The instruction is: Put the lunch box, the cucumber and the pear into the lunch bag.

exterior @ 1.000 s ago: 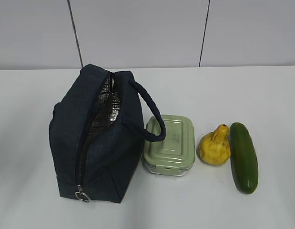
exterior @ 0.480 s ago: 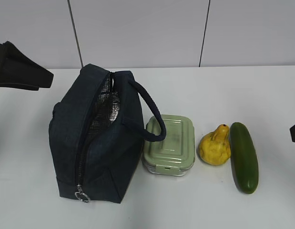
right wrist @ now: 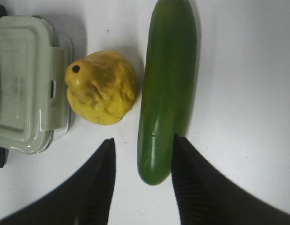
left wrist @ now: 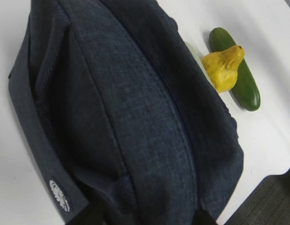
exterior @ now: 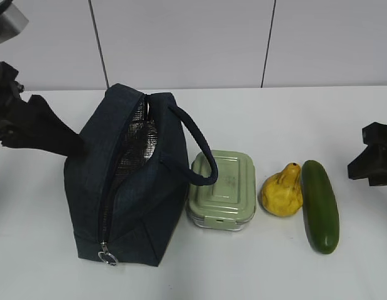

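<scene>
On the white table [exterior: 274,269] the cucumber [exterior: 320,206] lies long, ends at 12 and 6 o'clock. At its 9 sits the pear [exterior: 282,192], neck up toward 12, then the box [exterior: 222,189], then the bag [exterior: 127,181], unzipped, shiny inside. Gray wall [exterior: 180,37] stands behind. Cucumber is dark green, smooth. Right gripper [right wrist: 142,159] is half open, above the table to its right. Left gripper's fingers: cannot tell.
</scene>
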You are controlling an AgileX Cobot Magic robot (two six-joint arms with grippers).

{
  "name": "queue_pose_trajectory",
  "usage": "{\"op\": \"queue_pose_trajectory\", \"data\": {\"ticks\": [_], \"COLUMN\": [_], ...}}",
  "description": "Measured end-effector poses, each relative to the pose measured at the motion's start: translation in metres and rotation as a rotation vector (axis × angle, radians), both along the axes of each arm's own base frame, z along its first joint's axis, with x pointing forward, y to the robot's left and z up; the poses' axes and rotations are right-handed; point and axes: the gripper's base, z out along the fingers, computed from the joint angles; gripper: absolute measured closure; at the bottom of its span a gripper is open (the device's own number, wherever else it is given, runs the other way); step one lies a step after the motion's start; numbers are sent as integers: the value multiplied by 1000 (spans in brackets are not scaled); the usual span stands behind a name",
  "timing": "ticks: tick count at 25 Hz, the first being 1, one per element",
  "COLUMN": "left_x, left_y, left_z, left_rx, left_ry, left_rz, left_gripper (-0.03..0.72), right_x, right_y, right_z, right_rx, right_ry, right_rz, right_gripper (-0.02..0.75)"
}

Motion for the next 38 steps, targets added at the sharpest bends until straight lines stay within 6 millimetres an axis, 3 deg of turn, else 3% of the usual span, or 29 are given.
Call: {"op": "queue_pose_trajectory", "data": {"ticks": [10, 12, 15, 17, 27, 30, 35, 38], "left_x": [17, 18, 20, 21, 21, 21, 21, 21], "left_y": [-15, -18, -18, -18, -19, -19, -19, -19], "left_z": [-34, -36, -38, -39, -38, -38, -38, -38], "left_rx": [38, 38, 39, 39, 39, 39, 39, 39], "left_ry": [105, 112, 112, 106, 102, 102, 101, 101], "left_rz": [15, 11, 16, 20, 20, 21, 22, 22], "left_gripper": [342, 396, 574, 645, 685, 685, 685, 685], "right_x": [22, 23, 25, 27, 31, 34, 49, 55], "right_y": [-4, -4, -4, -4, -1, 2, 3, 3], "right_z": [-13, -15, -19, -22, -34, -39, -46, -55], "right_rx": [8, 9, 9, 9, 64, 61, 71, 84], "right_ry": [40, 45, 55, 63, 91, 90, 95, 115], "right_rz": [3, 3, 8, 14, 25, 41, 54, 47], "right_gripper": [419, 419, 419, 419, 416, 360, 188, 165]}}
